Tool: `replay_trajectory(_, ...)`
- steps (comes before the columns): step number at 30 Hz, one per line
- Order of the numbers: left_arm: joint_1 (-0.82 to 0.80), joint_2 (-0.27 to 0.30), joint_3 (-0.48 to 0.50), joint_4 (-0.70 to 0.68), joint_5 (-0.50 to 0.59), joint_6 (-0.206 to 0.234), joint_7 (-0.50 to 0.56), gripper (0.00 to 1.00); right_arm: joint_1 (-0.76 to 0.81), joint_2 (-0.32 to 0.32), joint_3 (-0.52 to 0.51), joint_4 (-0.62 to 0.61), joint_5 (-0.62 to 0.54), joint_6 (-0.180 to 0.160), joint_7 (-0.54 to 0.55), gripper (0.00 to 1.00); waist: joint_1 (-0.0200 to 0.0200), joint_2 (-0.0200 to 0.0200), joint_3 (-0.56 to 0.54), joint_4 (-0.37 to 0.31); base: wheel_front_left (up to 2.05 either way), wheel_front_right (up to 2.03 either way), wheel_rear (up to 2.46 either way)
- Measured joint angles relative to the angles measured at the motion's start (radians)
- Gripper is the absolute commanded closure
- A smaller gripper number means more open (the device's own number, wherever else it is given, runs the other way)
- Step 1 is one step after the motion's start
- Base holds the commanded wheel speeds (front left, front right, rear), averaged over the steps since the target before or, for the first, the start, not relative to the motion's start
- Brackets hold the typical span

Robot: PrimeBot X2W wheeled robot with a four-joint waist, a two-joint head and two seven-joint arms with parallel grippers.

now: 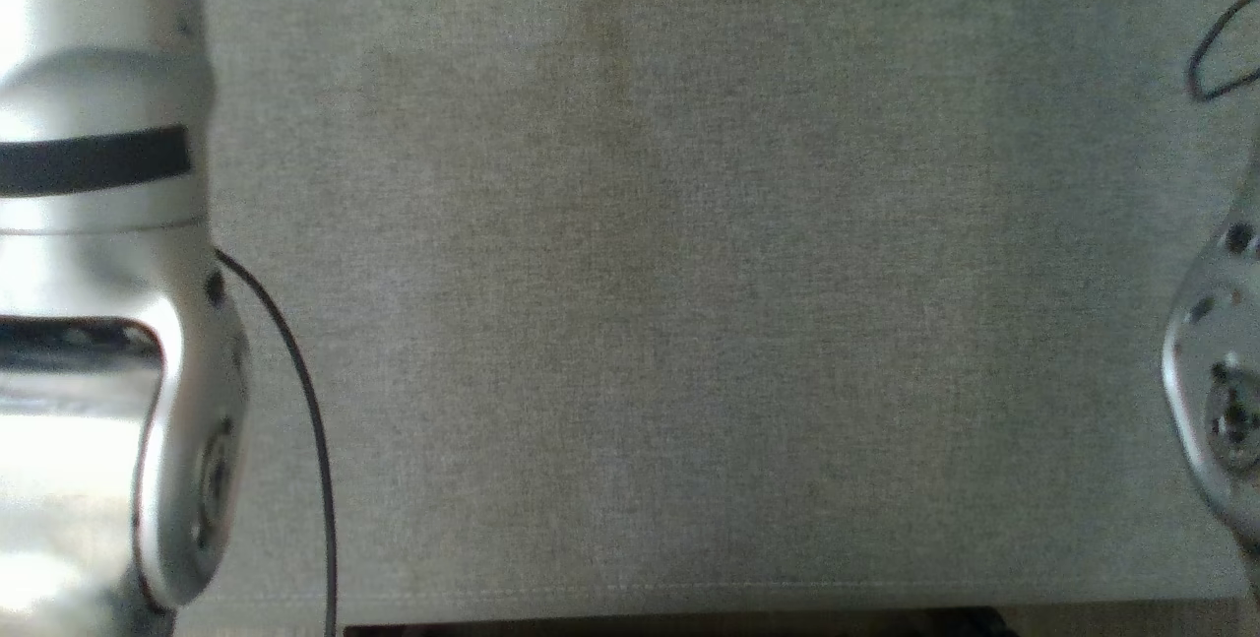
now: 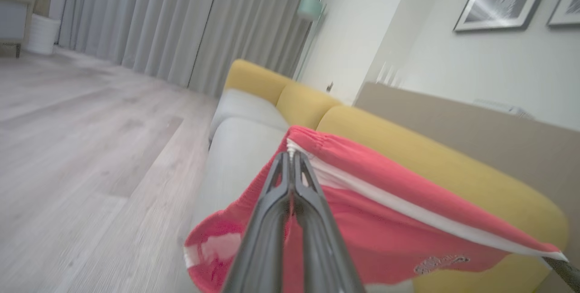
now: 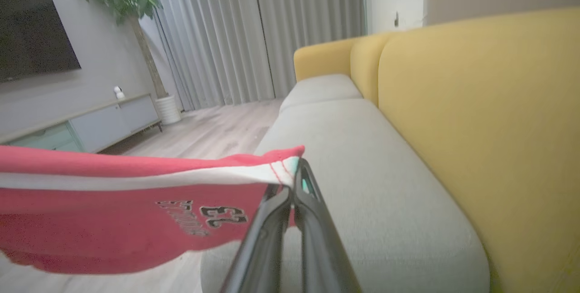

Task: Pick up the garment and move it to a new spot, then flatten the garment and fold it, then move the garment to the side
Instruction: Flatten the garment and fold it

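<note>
My left gripper (image 2: pixel 290 156) is clamped shut on the garment (image 2: pixel 385 225), a pair of red shorts with a white stripe. It pinches the gathered waistband at one corner. My right gripper (image 3: pixel 293 170) is closed on the far end of the same striped edge, with a fold of cloth caught between its fingers. The shorts touch nothing else. They are stretched taut in the air between my two hands, and the rest of the cloth hangs below that line. The side facing my right wrist camera carries dark print with the number 23.

From my left wrist, the shorts hang in front of the sofa's yellow backrest (image 2: pixel 453 166) and above the grey seat cushion (image 2: pixel 240 148), towards its front edge. From my right wrist, the cloth runs off to the side of the seat, towards the wooden floor (image 3: pixel 213 130). I cannot tell how high above the cushion it hangs.

In the head view my left forearm (image 1: pixel 98 223) and right forearm (image 1: pixel 1216 391) frame the grey seat, and a thin black cable (image 1: pixel 307 420) runs beside the left one.
</note>
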Motion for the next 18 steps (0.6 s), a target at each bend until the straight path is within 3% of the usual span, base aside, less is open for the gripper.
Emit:
replay_trajectory(4,0.067,-0.003,-0.034,0.158,0.010,-0.043,-0.074,1.00,0.088,0.000,0.050,0.109,0.023,0.000,-0.106,1.00,0.0002,0.0000,0.033,-0.007,0.00,0.00,0.00)
replay_trajectory(8,0.247,-0.003,-0.101,0.218,0.017,-0.087,-0.115,1.00,0.289,-0.038,0.166,0.123,0.097,0.000,-0.149,1.00,-0.0002,0.0000,-0.003,-0.015,0.00,0.00,0.00)
replay_trajectory(9,0.296,-0.003,-0.111,0.216,0.013,-0.093,-0.124,1.00,0.345,-0.057,0.193,0.103,0.124,0.000,-0.149,1.00,-0.0003,0.0001,-0.017,-0.017,0.00,0.00,0.00)
replay_trajectory(11,0.484,0.004,-0.151,0.147,-0.020,-0.105,-0.134,1.00,0.565,-0.154,0.264,-0.038,0.232,0.000,-0.121,1.00,-0.0002,0.0000,-0.072,-0.022,0.00,0.00,0.00)
replay_trajectory(18,0.938,0.035,-0.196,-0.144,-0.091,-0.091,-0.079,1.00,1.012,-0.249,0.265,-0.328,0.300,0.000,-0.010,1.00,-0.0003,0.0001,-0.211,-0.028,0.00,0.00,0.00)
